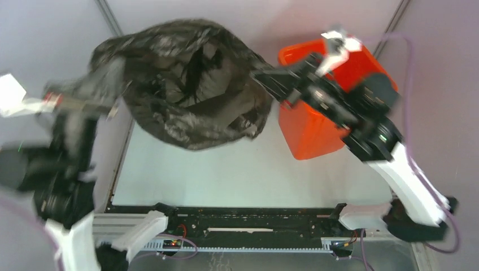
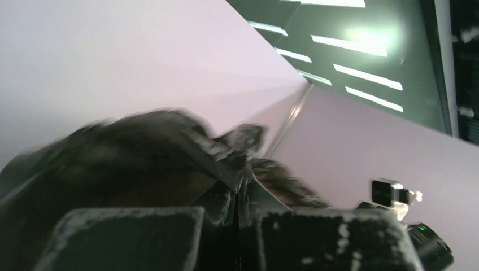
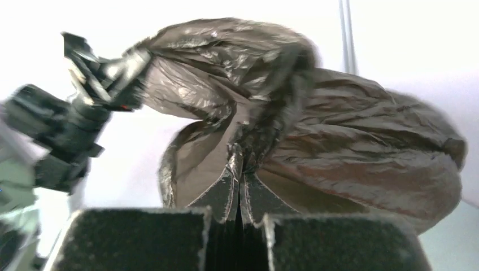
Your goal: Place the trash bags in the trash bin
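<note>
Left gripper (image 2: 236, 206) and right gripper (image 3: 240, 195) pinch the trash bag (image 1: 186, 84) stretched sideways between them

I see a pale counter (image 1: 226, 169) boxed in by lavender walls (image 1: 45, 34), with a metal post (image 1: 110, 17) rising at its far left corner. Along the counter's near edge runs a black rail (image 1: 248, 217) with thin wiring, and a purple cable (image 1: 409, 73) loops past its right side. Strip lights (image 2: 350, 39) glow high above the counter.
</note>
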Motion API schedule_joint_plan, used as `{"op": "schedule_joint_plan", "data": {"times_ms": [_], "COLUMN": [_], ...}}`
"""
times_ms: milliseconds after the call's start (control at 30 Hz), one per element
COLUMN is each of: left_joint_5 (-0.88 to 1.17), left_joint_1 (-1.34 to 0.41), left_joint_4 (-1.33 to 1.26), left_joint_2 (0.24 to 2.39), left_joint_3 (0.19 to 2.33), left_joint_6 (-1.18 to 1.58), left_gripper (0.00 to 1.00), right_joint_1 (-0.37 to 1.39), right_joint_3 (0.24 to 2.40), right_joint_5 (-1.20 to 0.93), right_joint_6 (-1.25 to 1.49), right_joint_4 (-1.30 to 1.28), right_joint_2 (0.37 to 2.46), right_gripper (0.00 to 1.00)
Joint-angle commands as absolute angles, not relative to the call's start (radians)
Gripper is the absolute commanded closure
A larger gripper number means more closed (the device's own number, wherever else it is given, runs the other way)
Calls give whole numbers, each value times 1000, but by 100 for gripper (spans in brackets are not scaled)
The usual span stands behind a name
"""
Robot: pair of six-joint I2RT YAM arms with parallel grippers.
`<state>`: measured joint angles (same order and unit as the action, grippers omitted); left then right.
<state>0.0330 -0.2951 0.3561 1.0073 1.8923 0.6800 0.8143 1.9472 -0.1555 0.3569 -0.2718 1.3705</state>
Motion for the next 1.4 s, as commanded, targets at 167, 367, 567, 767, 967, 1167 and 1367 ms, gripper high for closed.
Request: {"op": "schedule_joint_plan", "data": {"times_ms": [167, 367, 567, 767, 967, 1167, 1367], "left_joint_5": [-92, -58, 141, 300, 342, 224, 189], "left_joint_1": [-320, -320, -319, -319, -319, -320, -523], "left_joint_4": [514, 542, 453, 378, 265, 203, 189], "left_joint_2": [499, 327, 507, 656, 715, 749, 956], "left_joint_3": [844, 675, 1011, 1209, 1294, 1386, 1522], "left_joint_6": [824, 931, 845, 876, 988, 989, 931], "left_gripper": [100, 100, 100, 100, 100, 100, 100], "right_joint_1": [795, 795, 787, 774, 706, 598, 624], "right_joint_3": [1281, 1237, 1384, 1568, 1567, 1523, 1553], "right_joint_5": [-115, -204, -262, -282, -342, -462, -458], "right_joint_6": [345, 396, 360, 342, 400, 480, 663], "right_joint_4": [-218, -388, -379, -555, -615, -609, -457], "right_joint_2": [1195, 1256, 1235, 1312, 1253, 1165, 1137], "right_gripper": [100, 100, 100, 100, 100, 98, 94]}}
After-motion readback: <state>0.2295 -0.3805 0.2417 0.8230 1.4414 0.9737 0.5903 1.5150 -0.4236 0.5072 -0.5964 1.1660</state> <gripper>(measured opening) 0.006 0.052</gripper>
